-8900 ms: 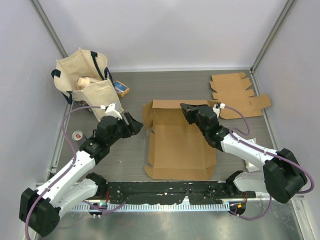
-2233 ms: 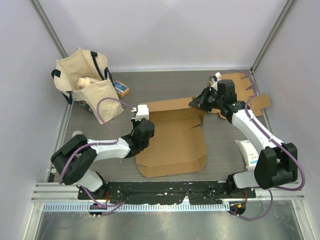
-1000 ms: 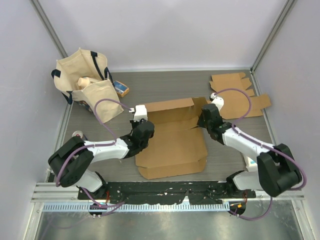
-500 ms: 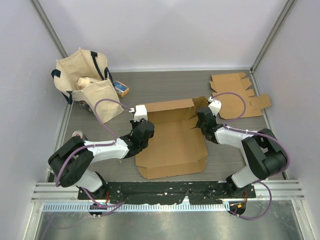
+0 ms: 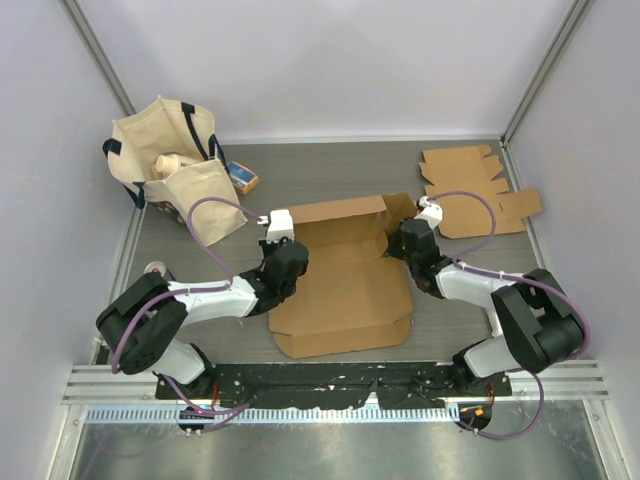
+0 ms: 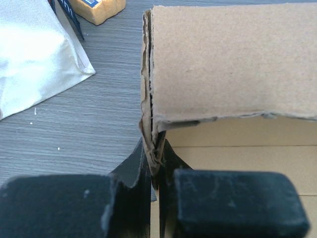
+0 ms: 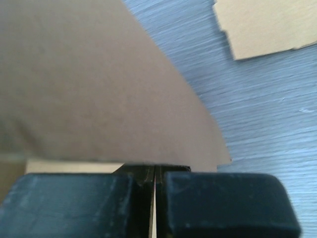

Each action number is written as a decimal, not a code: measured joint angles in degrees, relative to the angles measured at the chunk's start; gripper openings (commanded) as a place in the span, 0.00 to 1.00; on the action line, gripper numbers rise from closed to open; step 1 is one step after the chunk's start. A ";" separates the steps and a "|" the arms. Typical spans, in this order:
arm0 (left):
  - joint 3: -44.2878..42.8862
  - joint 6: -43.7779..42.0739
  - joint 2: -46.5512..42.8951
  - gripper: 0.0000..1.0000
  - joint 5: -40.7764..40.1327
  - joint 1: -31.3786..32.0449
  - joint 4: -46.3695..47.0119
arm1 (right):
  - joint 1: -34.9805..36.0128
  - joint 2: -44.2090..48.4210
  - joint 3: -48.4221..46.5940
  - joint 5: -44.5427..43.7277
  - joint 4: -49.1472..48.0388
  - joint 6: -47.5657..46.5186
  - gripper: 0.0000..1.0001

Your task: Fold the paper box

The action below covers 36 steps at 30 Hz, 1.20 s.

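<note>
The brown paper box lies open in the middle of the table, its back wall tilted up. My left gripper is shut on the box's left side wall. In the left wrist view its fingertips pinch the doubled cardboard edge where it meets the back wall. My right gripper is shut at the box's right rear corner. In the right wrist view its closed tips sit against the lower edge of a raised flap, with nothing seen between them.
A cream tote bag with a small yellow and blue packet beside it stands at the back left. Flat cardboard blanks lie at the back right. Grey enclosure walls run close along both sides.
My right gripper has slid a little right onto the box's right rear flap, and its arm has swung lower and nearer. The left gripper has moved down and closed on the box's left side.
</note>
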<state>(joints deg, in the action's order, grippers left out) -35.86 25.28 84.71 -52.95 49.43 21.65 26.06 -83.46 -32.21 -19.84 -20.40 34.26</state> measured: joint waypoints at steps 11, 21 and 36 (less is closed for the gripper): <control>-0.04 0.31 0.00 0.00 0.04 0.02 -0.13 | 0.50 -2.58 3.52 11.56 -3.76 3.72 0.02; -0.04 0.46 0.00 0.00 -0.33 -0.07 -0.37 | 0.42 -5.68 2.71 11.30 -4.24 3.69 0.05; -0.04 1.18 0.00 0.00 -0.31 -0.02 -0.37 | 0.00 18.16 11.21 9.42 12.63 6.75 0.07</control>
<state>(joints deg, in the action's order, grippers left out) -35.90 26.46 84.71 -53.25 49.41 21.28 26.06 -65.30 -20.99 -10.41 -7.77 41.01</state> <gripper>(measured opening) 0.064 0.089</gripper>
